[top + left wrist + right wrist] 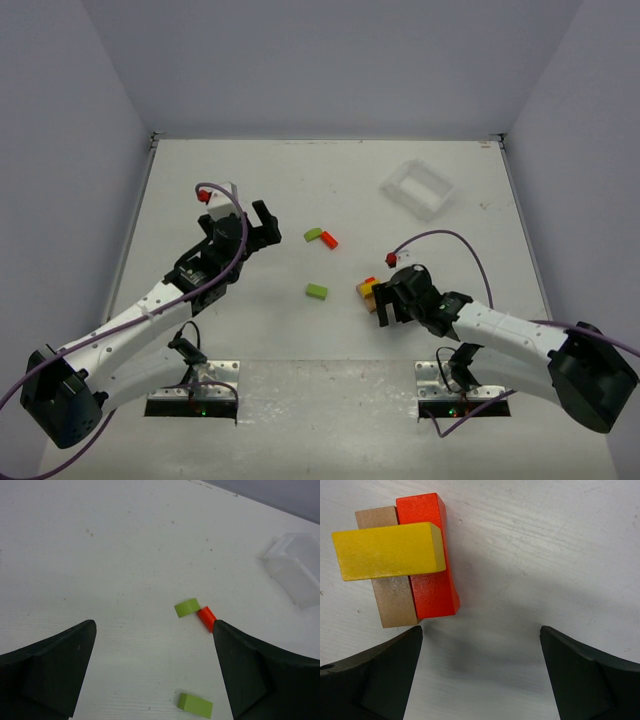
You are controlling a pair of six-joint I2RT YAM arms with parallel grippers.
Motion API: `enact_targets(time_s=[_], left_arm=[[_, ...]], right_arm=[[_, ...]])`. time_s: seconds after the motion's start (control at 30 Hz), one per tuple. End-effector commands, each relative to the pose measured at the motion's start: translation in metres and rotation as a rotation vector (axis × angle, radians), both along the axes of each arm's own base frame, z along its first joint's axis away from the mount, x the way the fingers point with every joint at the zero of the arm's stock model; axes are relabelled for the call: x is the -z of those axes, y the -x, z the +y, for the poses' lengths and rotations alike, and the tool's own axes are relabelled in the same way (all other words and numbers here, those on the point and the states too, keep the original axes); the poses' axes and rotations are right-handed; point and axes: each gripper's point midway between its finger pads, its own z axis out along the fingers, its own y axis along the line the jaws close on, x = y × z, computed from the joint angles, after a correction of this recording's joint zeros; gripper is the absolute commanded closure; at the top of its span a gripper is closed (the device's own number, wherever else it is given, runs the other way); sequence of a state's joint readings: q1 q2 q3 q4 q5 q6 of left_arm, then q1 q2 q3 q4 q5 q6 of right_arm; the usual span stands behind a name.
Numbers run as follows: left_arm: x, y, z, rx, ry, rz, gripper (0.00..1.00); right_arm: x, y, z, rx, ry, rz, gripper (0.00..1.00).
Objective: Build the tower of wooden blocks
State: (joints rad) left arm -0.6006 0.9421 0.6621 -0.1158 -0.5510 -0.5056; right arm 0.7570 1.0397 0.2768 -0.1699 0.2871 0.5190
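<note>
Right gripper jaws apart, empty; tower at 11 o'clock, yellow block lay 9-to-3. Left gripper apart, nearer green block.

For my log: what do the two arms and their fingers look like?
The left arm and right arm have white links, black joints and black wrist housings. A purple cable loops along each, near a small red part. The fingers are matte black, broad and wedge-shaped. Small pale markings are visible.
</note>
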Motion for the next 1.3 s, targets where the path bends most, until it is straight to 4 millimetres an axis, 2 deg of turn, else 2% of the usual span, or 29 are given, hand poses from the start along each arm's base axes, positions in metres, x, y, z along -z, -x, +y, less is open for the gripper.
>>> enact_targets(time_s=[0.0, 0.13, 0.23, 0.37, 0.47, 0.57, 0.67, 0.73, 0.77, 0.87, 0.97, 1.07, 1.27], left_arm=[[-0.011, -0.001, 0.004, -0.016, 0.025, -0.04, 0.0], [-0.01, 0.0, 0.001, 0.002, 0.028, -0.036, 0.0], [-0.009, -0.001, -0.007, 0.033, 0.041, -0.026, 0.0], [-0.002, -0.001, -0.016, 0.065, 0.056, 0.023, 0.0], [0.002, 0.002, -0.018, 0.064, 0.075, 0.052, 0.0], [0.004, 0.007, -0.017, 0.059, 0.096, 0.072, 0.0], [0.007, 0.012, 0.0, -0.029, 0.093, 0.084, 0.0], [0.007, 0.015, 0.01, -0.082, 0.094, 0.083, 0.0], [0.007, 0.016, 0.014, -0.102, 0.091, 0.083, 0.0], [0.008, 0.019, 0.021, -0.134, 0.09, 0.084, 0.0], [0.007, 0.021, 0.03, -0.178, 0.09, 0.079, 0.0], [0.006, 0.022, 0.034, -0.196, 0.09, 0.071, 0.0], [0.008, 0.021, 0.036, -0.21, 0.077, 0.071, 0.0]], right_arm=[[-0.017, -0.004, 0.008, 0.012, -0.051, -0.029, 0.01], [-0.039, 0.003, 0.011, -0.024, -0.085, -0.035, 0.01], [-0.07, 0.0, 0.018, -0.067, -0.142, -0.104, 0.01], [-0.123, -0.004, 0.044, -0.199, -0.276, -0.221, 0.01], [-0.154, -0.008, 0.063, -0.273, -0.334, -0.254, 0.01], [-0.172, -0.013, 0.085, -0.39, -0.34, -0.268, 0.01], [-0.181, -0.012, 0.116, -0.591, -0.312, -0.239, 0.01], [-0.173, -0.019, 0.135, -0.698, -0.261, -0.203, 0.01], [-0.177, -0.022, 0.14, -0.746, -0.244, -0.221, 0.01], [-0.161, -0.041, 0.155, -0.804, -0.152, -0.19, 0.01], [-0.127, -0.047, 0.171, -0.871, -0.084, -0.102, 0.01], [-0.111, -0.055, 0.184, -0.89, -0.059, -0.073, 0.01], [-0.065, -0.061, 0.194, -0.879, 0.001, 0.025, 0.01]])
